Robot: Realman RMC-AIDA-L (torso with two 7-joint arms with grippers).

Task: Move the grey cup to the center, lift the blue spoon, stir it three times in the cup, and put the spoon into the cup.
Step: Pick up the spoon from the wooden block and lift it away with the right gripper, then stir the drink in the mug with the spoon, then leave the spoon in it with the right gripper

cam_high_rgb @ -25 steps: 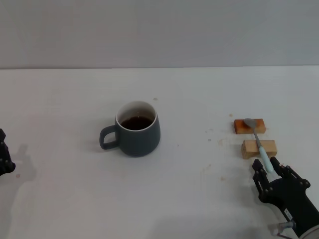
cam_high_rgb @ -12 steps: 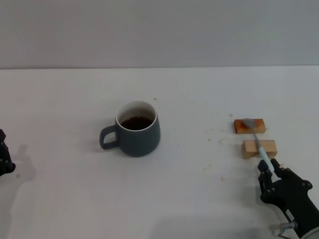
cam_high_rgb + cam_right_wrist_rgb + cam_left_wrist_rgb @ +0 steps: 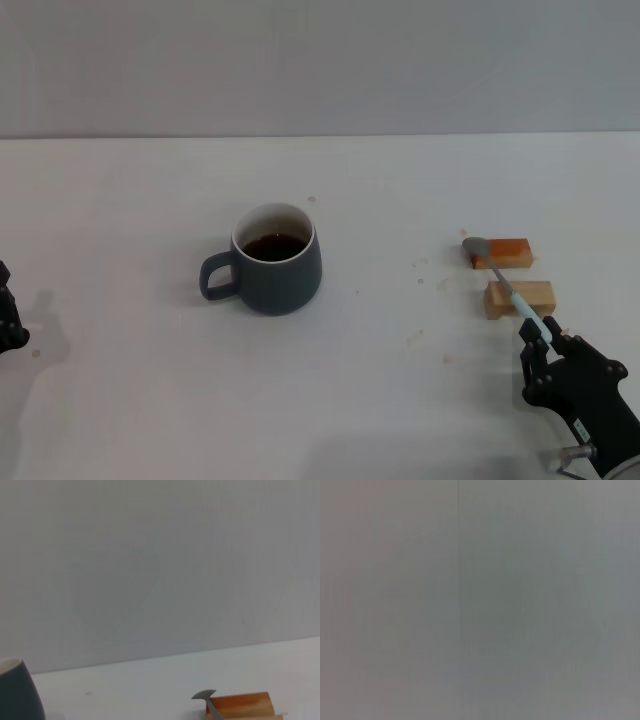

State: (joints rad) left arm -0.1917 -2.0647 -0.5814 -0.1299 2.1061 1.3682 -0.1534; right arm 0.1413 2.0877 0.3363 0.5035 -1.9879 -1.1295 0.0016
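Observation:
The grey cup (image 3: pixel 275 270) stands upright near the table's middle, handle toward my left, with dark liquid inside; its edge (image 3: pixel 17 690) also shows in the right wrist view. The blue spoon (image 3: pixel 505 285) slants over two wooden blocks, its metal bowl (image 3: pixel 205 696) beside the orange block. My right gripper (image 3: pixel 543 332) is at the near right and is shut on the end of the spoon's pale handle. My left gripper (image 3: pixel 6 312) sits parked at the far left edge, well away from the cup.
An orange wooden block (image 3: pixel 505 253) and a pale wooden block (image 3: pixel 525 298) lie one behind the other at the right, under the spoon. Small crumbs dot the white table (image 3: pixel 400 200) between cup and blocks. The left wrist view is plain grey.
My right gripper's fingers closed on the spoon's handle end. The spoon's bowl then swung left, off the top of the orange block. Cup and left arm stayed still.

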